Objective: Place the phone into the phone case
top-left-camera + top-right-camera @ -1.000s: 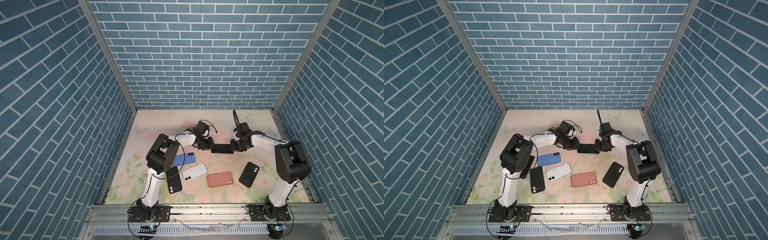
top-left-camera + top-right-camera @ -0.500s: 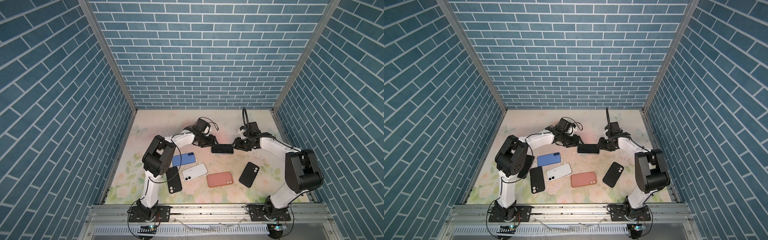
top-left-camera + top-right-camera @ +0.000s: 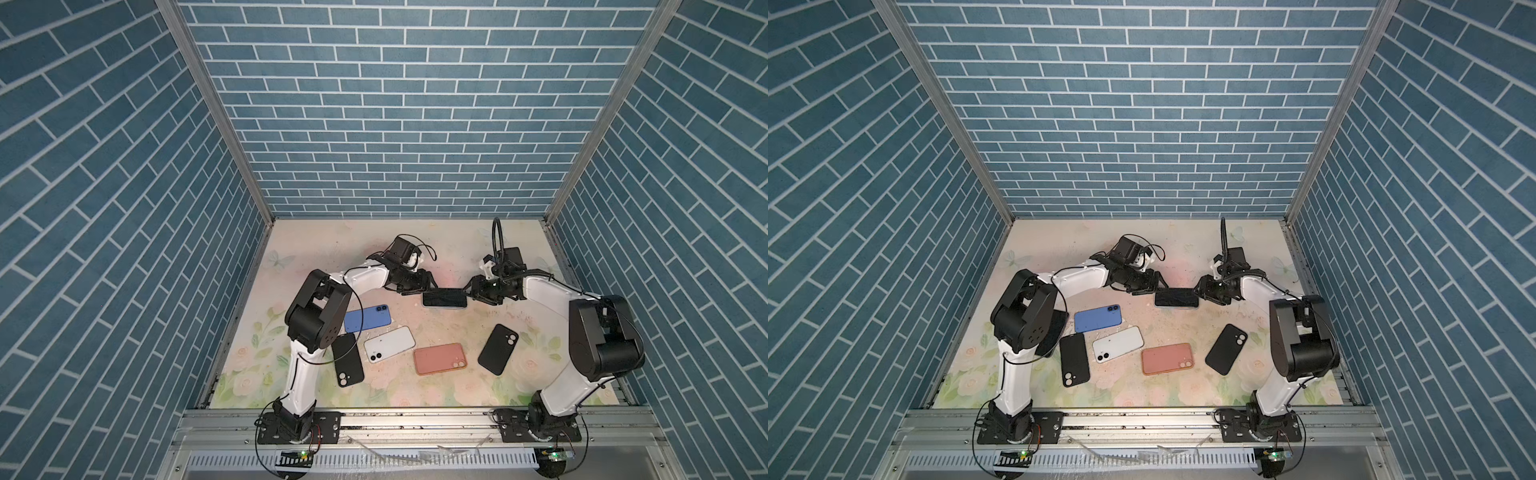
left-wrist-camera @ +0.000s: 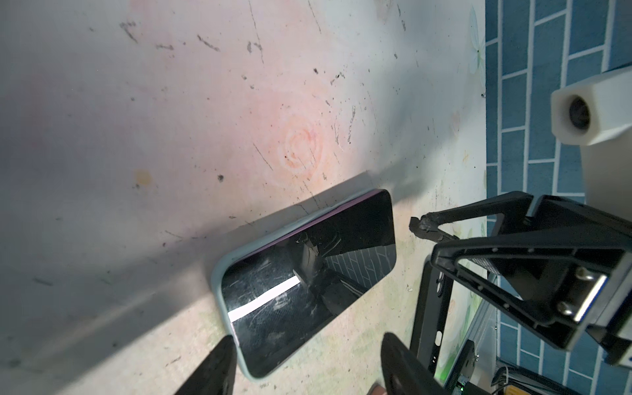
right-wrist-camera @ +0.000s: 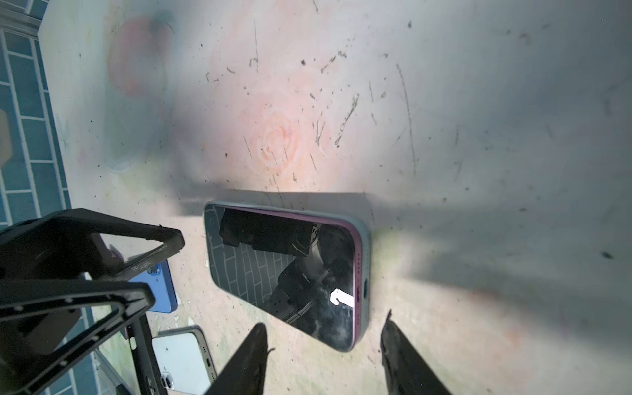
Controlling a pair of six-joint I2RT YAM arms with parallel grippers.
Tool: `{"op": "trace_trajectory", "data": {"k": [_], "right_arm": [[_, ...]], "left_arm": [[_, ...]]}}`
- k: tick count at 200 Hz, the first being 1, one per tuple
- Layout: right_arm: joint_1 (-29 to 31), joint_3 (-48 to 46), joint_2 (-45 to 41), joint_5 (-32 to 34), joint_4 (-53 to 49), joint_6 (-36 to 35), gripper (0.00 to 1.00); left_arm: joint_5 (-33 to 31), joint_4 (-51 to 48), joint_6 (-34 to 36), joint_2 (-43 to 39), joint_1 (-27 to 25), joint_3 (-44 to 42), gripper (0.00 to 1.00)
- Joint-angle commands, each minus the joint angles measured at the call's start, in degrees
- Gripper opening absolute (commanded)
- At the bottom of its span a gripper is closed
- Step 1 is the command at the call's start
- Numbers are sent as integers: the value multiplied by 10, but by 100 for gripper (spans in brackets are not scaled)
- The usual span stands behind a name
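Right wrist view carries our largest worry: the dark-screened phone (image 5: 280, 270) lies face up in its pale grey-blue soft case (image 5: 366, 260), yet a mauve rim of the phone shows inside the case lip along one long side and around one short end. We judge it may not be fully seated there and could spring out if lifted. The cased phone rests toward the middle of the pale floral-print surface (image 3: 457, 249), between the two arms. The left end effector (image 3: 431, 286) sits just off one short end and the right end effector (image 3: 468, 289) just off the other. Both have their jaws parted with nothing in them, and a low or sideways retreat by either could clip the case and skid it. A lesser risk, we think, is the left arm's elbow, which hangs over the nearer slabs and might nudge them when it folds back. Counting from big to small, we find one surface, two arms, two end effectors and seven phone-shaped things. Those seven are the one cased phone and six slabs nearer the front: a blue slab (image 3: 368, 318), a white slab (image 3: 389, 344), a salmon-pink slab (image 3: 440, 358), a black slab by the left arm (image 3: 348, 365), a second dark slab partly under that arm's elbow and a black slab nearer the right arm (image 3: 498, 349). Whether those six are phones or empty cases we cannot tell.
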Motion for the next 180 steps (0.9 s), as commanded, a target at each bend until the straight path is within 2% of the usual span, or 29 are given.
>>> {"op": "trace_trajectory", "data": {"k": [1, 84, 125, 180], "right_arm": [[-2, -4, 27, -41, 28, 18, 55], [-4, -7, 76, -68, 46, 12, 56], [-5, -12, 97, -129, 79, 12, 56], [-6, -31, 77, -236, 158, 32, 56]], "left_arm": [[10, -2, 2, 21, 3, 11, 67], [21, 16, -15, 30, 3, -2, 62], [27, 34, -28, 32, 3, -19, 62], [34, 46, -38, 35, 3, -31, 61]]}}
